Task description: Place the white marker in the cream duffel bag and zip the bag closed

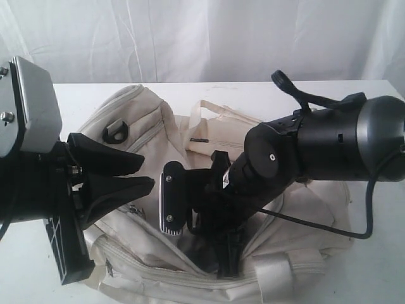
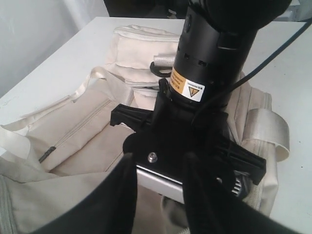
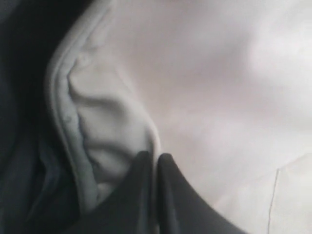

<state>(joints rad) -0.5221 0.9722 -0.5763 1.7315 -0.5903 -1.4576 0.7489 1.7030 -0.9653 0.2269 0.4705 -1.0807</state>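
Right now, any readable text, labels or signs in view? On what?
Yellow sticker on the right arm's wrist: it carries a black warning triangle sign, and the print beside it is too small to read.
On the cream duffel bag: no text visible.
Nothing else in the three views shows any writing.

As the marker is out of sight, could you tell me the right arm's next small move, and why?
Probably close the right gripper on the bag's fabric edge and lift: its jaws look nearly shut with no marker between them, it stands in the bag's open mouth, and the mouth seems to need holding open for the marker first.
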